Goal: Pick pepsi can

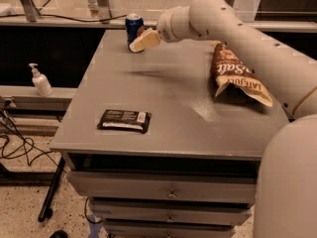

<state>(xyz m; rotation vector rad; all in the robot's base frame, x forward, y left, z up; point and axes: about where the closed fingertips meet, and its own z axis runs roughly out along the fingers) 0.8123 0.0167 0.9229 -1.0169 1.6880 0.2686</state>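
The pepsi can [132,27] is dark blue with a silver top. It stands upright at the far left corner of the grey cabinet top [168,98]. My gripper [141,42], cream-coloured, reaches in from the right on a white arm. It is right in front of the can and covers the can's lower right part.
A brown chip bag [237,77] lies at the right of the cabinet top. A flat black packet [124,120] lies near the front left. A white pump bottle [39,80] stands on a ledge to the left. Drawers [168,190] are below the top.
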